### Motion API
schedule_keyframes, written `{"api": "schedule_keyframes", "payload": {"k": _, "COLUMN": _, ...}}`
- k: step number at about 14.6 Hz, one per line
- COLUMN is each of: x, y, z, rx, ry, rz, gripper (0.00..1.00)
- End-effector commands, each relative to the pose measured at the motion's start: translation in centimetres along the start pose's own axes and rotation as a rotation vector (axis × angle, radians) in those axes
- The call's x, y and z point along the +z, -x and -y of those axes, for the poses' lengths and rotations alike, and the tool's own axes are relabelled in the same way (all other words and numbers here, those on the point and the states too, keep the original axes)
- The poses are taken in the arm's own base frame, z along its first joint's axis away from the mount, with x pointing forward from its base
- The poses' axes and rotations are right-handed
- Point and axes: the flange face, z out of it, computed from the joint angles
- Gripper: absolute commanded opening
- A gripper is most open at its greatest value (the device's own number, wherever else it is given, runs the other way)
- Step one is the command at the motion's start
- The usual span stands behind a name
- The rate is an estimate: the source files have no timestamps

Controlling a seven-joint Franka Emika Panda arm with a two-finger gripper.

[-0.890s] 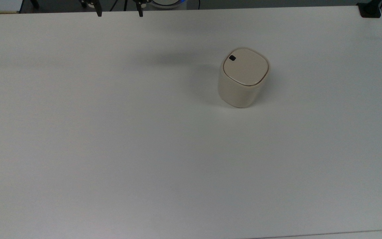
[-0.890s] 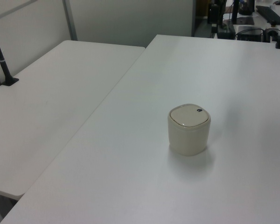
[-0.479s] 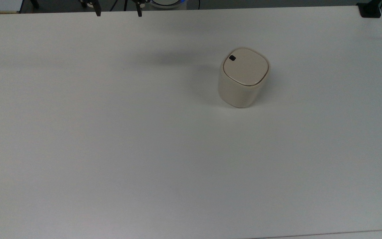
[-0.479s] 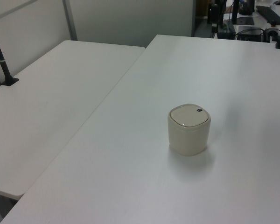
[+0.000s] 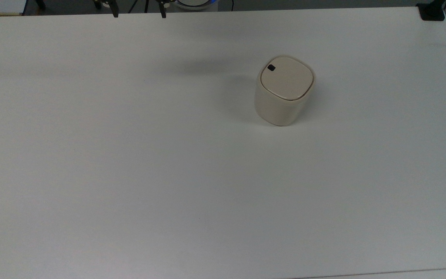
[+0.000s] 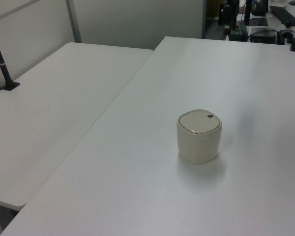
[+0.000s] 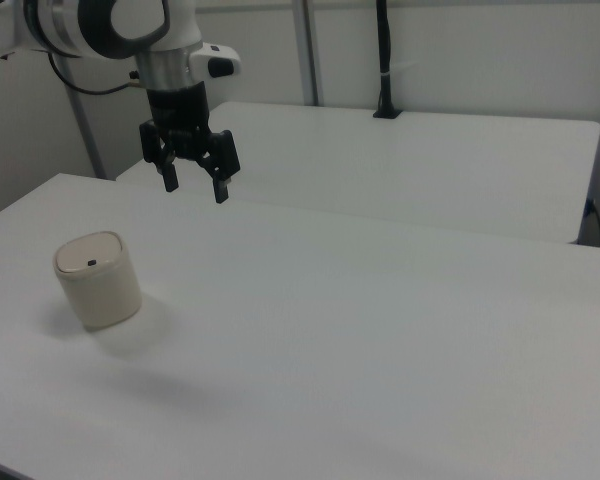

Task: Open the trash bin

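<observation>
Trash bin (image 5: 283, 91) upright on the white surface (image 5: 130, 174), lid (image 5: 287, 78) flat and shut, black button (image 5: 271, 68) unpressed. Nothing done yet. Gripper (image 7: 192, 177) raised well apart from the bin, jaws spread wide, holding nothing. Left: approach, press, lid up.

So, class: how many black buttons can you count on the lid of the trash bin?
1. The black button sits near the lid's corner at the top view's upper left on the closed trash bin; the bin's far sides are hidden.
</observation>
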Motion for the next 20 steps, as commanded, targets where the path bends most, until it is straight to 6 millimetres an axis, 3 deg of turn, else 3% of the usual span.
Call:
{"api": "schedule_keyframes", "payload": {"k": 1, "x": -0.2, "y": 0.6, "z": 0.6, "rx": 0.009, "ry": 0.005, "rz": 0.026, "gripper": 1.0}}
{"api": "schedule_keyframes", "payload": {"k": 6, "x": 0.0, "y": 0.5, "z": 0.7, "rx": 0.005, "ry": 0.01, "rz": 0.03, "gripper": 0.98}}
{"api": "schedule_keyframes", "payload": {"k": 9, "x": 0.1, "y": 0.5, "z": 0.7, "rx": 0.002, "ry": 0.011, "rz": 0.031, "gripper": 0.74}}
{"api": "schedule_keyframes", "payload": {"k": 12, "x": 0.3, "y": 0.4, "z": 1.0, "rx": -0.003, "ry": 0.011, "rz": 0.033, "gripper": 0.63}}
{"api": "schedule_keyframes", "payload": {"k": 16, "x": 0.5, "y": 0.1, "z": 1.3, "rx": -0.017, "ry": 0.012, "rz": 0.027, "gripper": 0.28}}
{"api": "schedule_keyframes", "payload": {"k": 18, "x": 1.0, "y": -0.3, "z": 1.4, "rx": -0.021, "ry": 0.014, "rz": 0.035, "gripper": 0.19}}
{"api": "schedule_keyframes", "payload": {"k": 20, "x": 1.1, "y": -0.4, "z": 2.9, "rx": -0.079, "ry": 0.018, "rz": 0.037, "gripper": 0.11}}
